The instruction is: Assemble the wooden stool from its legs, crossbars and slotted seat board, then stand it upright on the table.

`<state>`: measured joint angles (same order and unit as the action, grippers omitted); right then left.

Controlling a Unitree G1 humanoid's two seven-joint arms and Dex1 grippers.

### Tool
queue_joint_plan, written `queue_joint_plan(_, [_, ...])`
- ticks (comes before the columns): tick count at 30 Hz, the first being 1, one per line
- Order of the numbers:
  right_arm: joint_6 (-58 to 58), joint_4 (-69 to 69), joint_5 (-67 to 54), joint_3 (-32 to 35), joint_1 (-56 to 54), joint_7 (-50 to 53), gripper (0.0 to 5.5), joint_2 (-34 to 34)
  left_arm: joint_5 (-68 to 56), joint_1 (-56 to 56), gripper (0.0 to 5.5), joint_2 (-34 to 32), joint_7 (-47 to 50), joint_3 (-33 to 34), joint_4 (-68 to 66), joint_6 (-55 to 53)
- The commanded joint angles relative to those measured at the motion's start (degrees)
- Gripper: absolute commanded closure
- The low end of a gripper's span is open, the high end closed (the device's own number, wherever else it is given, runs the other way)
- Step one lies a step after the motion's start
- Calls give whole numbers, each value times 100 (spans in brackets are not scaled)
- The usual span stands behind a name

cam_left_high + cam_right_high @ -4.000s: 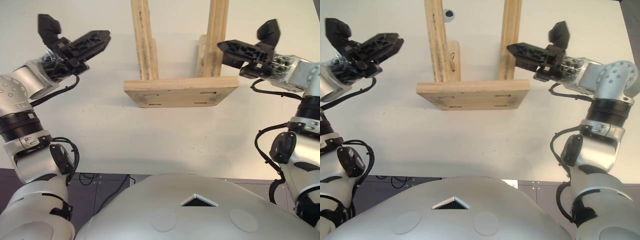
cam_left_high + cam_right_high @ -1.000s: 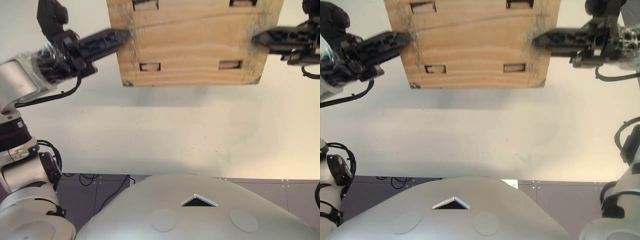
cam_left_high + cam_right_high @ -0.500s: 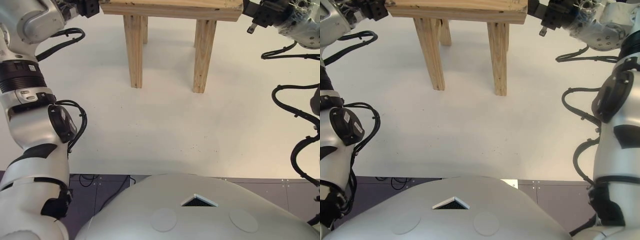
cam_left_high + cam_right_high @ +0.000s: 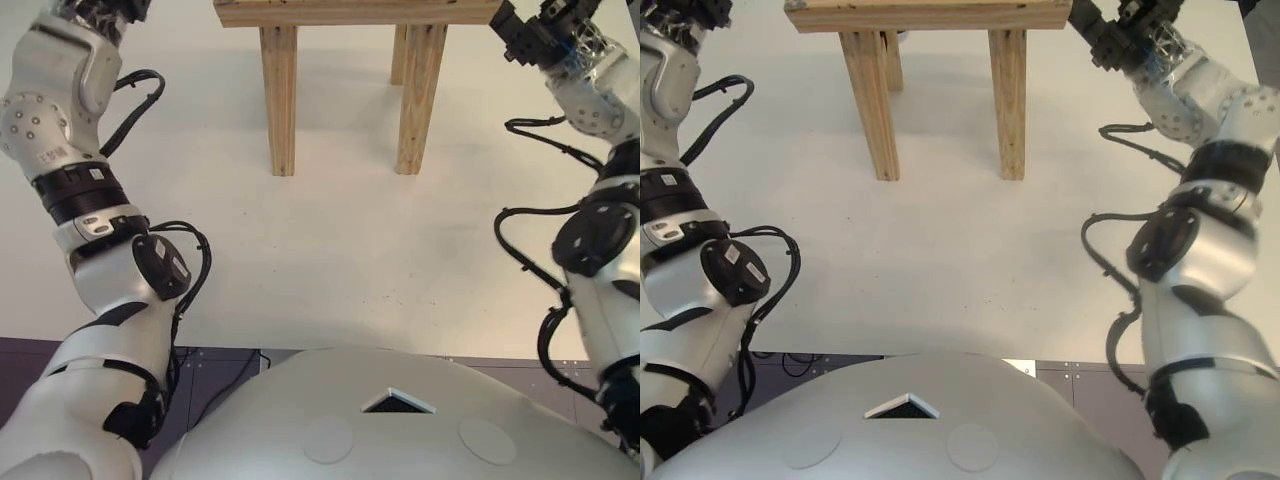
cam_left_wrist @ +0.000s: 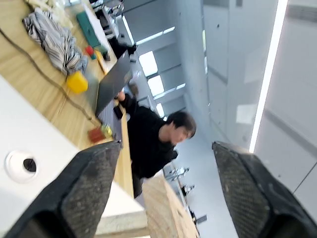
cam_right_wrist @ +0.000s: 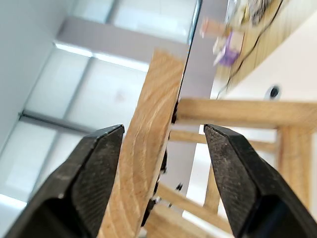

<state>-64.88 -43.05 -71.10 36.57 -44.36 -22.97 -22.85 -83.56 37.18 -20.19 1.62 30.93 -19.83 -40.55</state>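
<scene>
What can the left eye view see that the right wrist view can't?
The left eye view shows the pale wooden stool's legs all the way down, with their feet standing on the flat white table. The right wrist view shows the right gripper up close. Its black fingers are open on either side of the thick wooden seat board, and the crossbars under the seat are in sight. Both views show the seat board and the upper parts of the legs.
</scene>
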Motion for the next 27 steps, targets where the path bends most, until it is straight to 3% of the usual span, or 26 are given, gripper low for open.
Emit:
queue_joint_plan(1, [525, 1694, -422, 441, 705, 493, 254, 774, 1100, -934, 231, 223, -358, -95, 587, 764])
queue_joint_plan(4, [2228, 2915, 1010, 221, 1600, 1295, 304, 1146, 3022, -2000, 270, 255, -706, -917, 1206, 1879])
queue_joint_plan(8, [4185, 3655, 4123, -1724, 3269, 1912, 381, 1363, 5033, -3061, 339, 668, -646, -1891, 1511, 3181])
queue_joint_plan(12, [5230, 4056, 5422, -2784, 3689, 1955, 450, 1501, 5761, -3222, 402, 1072, -583, -2294, 1516, 3726])
queue_joint_plan(18, [5718, 3690, 5928, -2869, 3420, 1954, 550, 1478, 6612, -3500, 503, 1697, -158, -2512, 1672, 4273])
queue_joint_plan(22, [5719, 3542, 6005, -3011, 3178, 1830, 550, 1555, 6843, -3674, 546, 1919, 29, -2484, 1834, 4273])
queue_joint_plan(27, [5706, 3537, 6042, -3049, 3064, 1663, 550, 1504, 6880, -3905, 546, 2126, 130, -2424, 2127, 4220])
